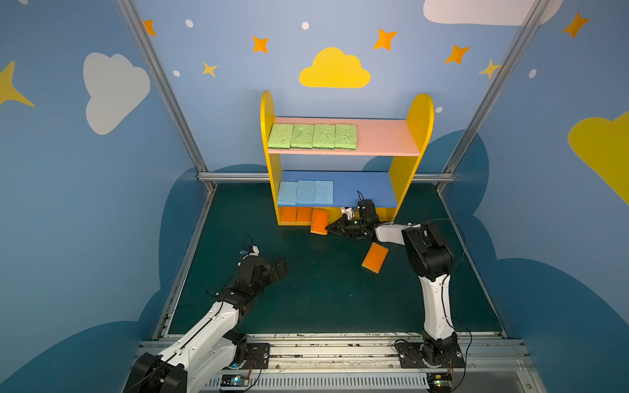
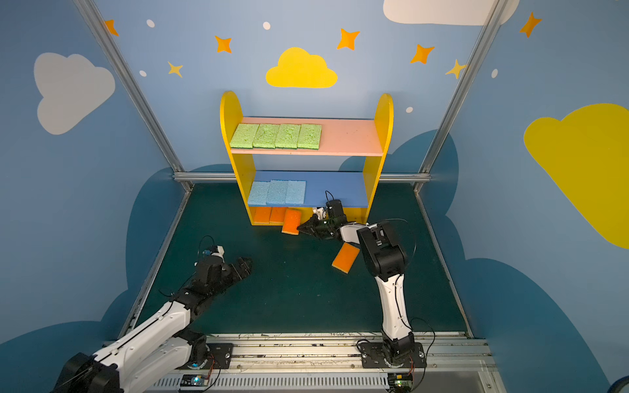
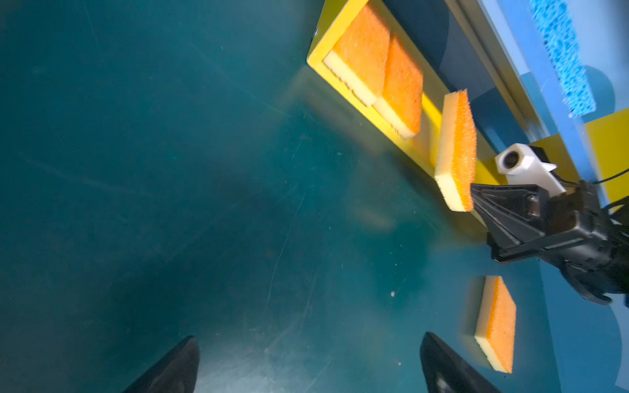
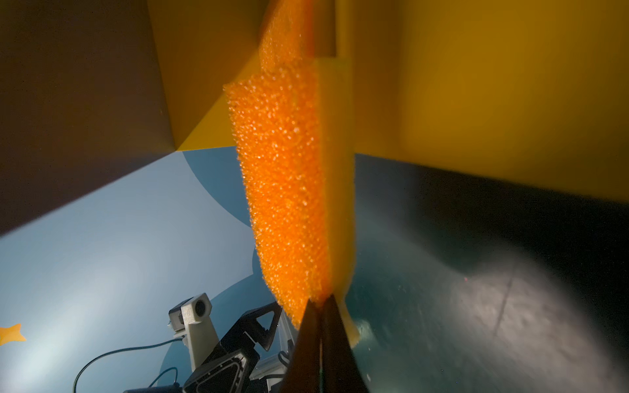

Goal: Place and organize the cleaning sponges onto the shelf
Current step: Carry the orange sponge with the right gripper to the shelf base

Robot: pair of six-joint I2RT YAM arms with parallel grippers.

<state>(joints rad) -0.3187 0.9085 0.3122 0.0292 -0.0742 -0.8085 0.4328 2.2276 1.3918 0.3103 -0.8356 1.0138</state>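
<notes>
R gripper [image 1: 327, 228] is clamped tight on one end of an orange sponge [image 1: 319, 221], held tilted at the front edge of the shelf [image 1: 422, 112] base, approx. 6 o'clock of the shelf. L gripper [image 1: 278, 267] is held fully spread, nothing in it, over the mat [image 1: 306, 306] at 8 o'clock. A 2nd orange sponge [image 1: 374, 257] is seen flat on the mat at 5 o'clock.

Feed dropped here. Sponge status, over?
Right gripper shut on orange sponge, at shelf base edge. Left gripper open, empty. Loose sponge on table; nothing in the way.
</notes>
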